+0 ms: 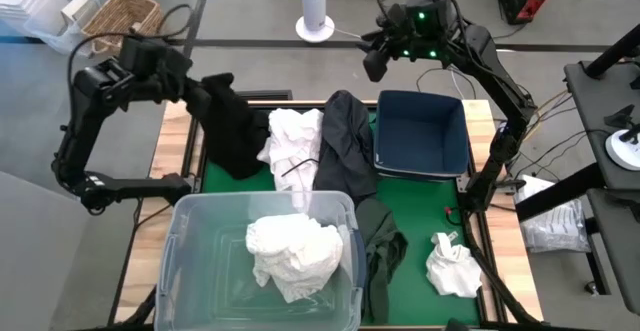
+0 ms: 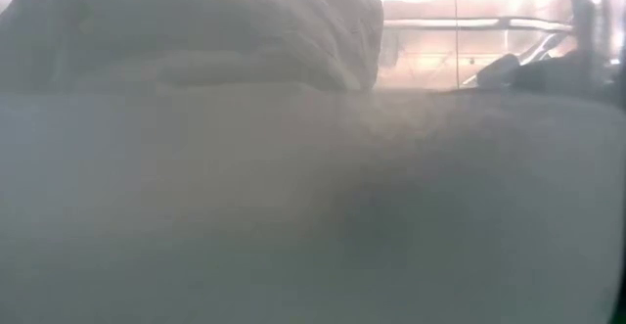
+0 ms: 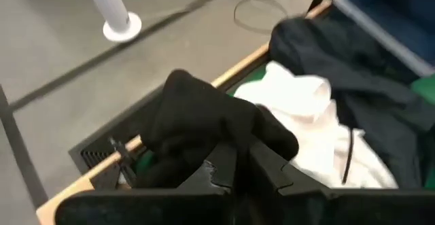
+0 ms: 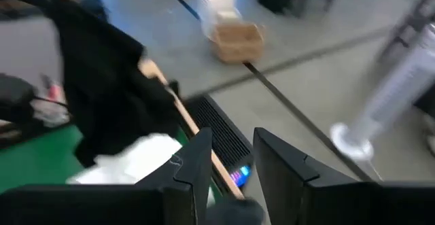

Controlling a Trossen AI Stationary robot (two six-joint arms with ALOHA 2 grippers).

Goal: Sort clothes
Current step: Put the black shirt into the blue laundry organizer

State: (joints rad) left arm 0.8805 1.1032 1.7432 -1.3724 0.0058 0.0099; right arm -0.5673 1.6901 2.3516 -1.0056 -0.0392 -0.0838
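My left gripper (image 1: 207,98) is raised over the table's far left corner, shut on a black garment (image 1: 232,131). Beside that garment a white one (image 1: 295,146) lies on the green mat. A dark navy one (image 1: 345,141) lies next to it, against the blue bin (image 1: 420,131). An olive garment (image 1: 380,241) hangs by the clear tub (image 1: 190,271), which holds white clothes (image 1: 295,253). Another white piece (image 1: 450,266) lies at the near right. My right gripper (image 1: 374,63) is open, high beyond the table's far edge, and holds nothing. My left gripper pinches a bunched upper fold of the black garment (image 3: 204,126) between its two fingers (image 3: 268,167); how many layers it has, I cannot tell. The cloth hangs slack below the gripper, and its lower part (image 1: 238,163) rests on the mat.
A white pedestal fan base (image 1: 315,28) and a wicker basket (image 1: 122,13) stand on the floor beyond the table. The tub fills the low view, which shows only a blur of white cloth (image 2: 215,30). Bare green mat (image 1: 430,206) lies between the bin and the near right white piece.
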